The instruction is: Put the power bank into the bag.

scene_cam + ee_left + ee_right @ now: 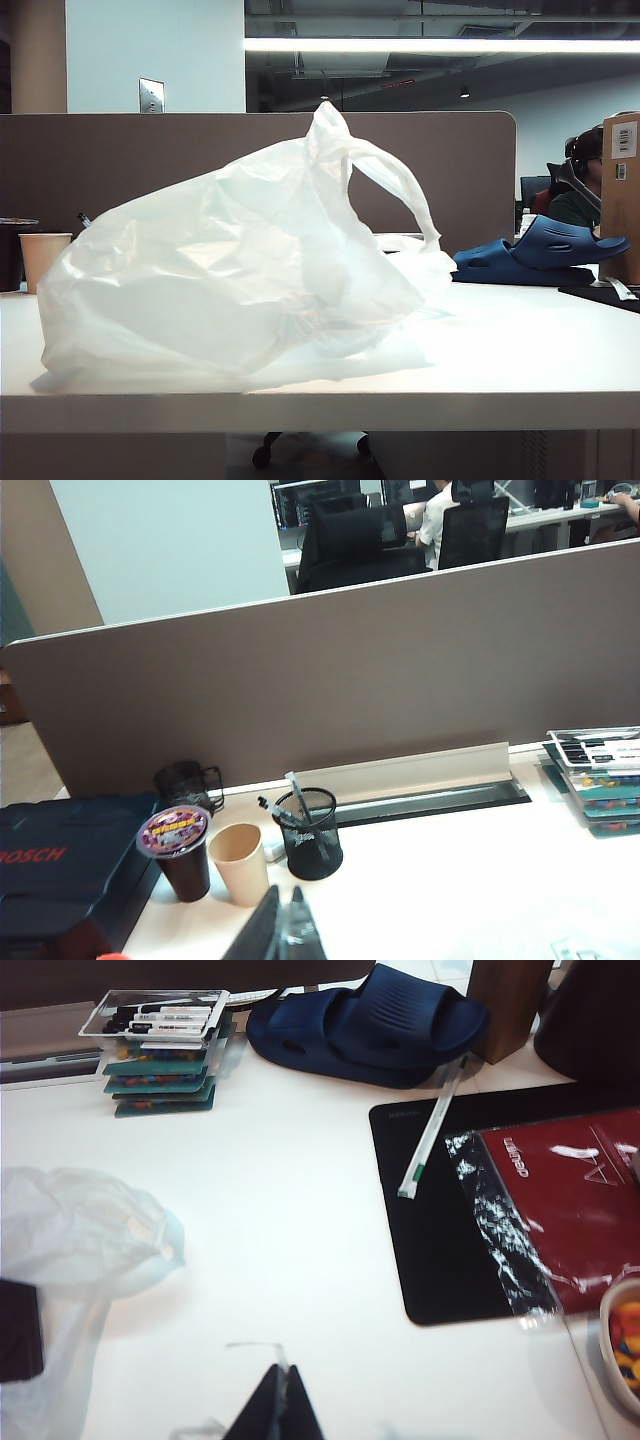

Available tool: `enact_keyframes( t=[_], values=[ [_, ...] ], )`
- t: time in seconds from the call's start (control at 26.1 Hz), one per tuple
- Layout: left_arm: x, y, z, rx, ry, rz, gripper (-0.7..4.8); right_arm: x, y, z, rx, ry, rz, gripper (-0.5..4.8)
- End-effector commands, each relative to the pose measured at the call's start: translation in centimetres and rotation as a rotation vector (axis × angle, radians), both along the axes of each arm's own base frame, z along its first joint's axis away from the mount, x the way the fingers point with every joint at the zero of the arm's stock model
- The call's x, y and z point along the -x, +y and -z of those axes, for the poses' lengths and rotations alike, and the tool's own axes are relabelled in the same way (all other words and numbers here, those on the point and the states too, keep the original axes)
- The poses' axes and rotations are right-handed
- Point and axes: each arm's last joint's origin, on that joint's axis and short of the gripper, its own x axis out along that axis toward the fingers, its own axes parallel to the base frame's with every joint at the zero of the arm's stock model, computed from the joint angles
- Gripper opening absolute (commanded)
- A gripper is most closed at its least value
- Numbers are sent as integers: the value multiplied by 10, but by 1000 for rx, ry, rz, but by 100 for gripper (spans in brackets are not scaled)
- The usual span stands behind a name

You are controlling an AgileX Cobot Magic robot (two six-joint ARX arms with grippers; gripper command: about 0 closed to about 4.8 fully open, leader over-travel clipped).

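The bag (230, 270), crinkled translucent white plastic with loop handles, stands puffed up on the white table in the middle of the exterior view; part of it (80, 1225) also shows in the right wrist view. A black shape (18, 1330) lies at that picture's edge beside the bag's film; I cannot tell whether it is the power bank. My left gripper (285, 892) is shut, hovering over the table near the cups, away from the bag. My right gripper (280, 1370) is shut over bare table beside the bag. Neither gripper shows in the exterior view.
A blue clog (540, 250) lies at the right with a cardboard box (622, 190) behind it. Near the partition stand a paper cup (240, 860), a lidded dark cup (178, 848) and a mesh pen holder (308, 832). A stack of cases (165, 1055) and a black mat (450, 1230) lie nearby.
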Motion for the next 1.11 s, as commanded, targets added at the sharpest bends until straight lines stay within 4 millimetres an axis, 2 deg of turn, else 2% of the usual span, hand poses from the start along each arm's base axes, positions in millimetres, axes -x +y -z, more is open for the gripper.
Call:
enact_keyframes(
  t=[0.04, 0.23, 0.38, 0.46, 0.88, 1.11],
  values=[
    [17, 0, 9, 44, -28, 20, -7, 15, 0, 8, -5, -68, 3, -1],
    [34, 0, 35, 44, -29, 26, -8, 35, 0, 29, -4, -111, 3, -1],
    [50, 0, 59, 45, -44, 49, -7, 52, 0, 56, -4, -151, 2, -1],
    [56, 0, 65, 45, -52, 48, -7, 57, 0, 63, -4, -158, 2, -1],
    [85, 1, 87, 42, -80, 48, -7, 80, 0, 87, -5, -226, 1, -1],
    [98, 1, 107, 42, -113, 71, -7, 91, 0, 96, -5, -271, 1, -1]
  ],
)
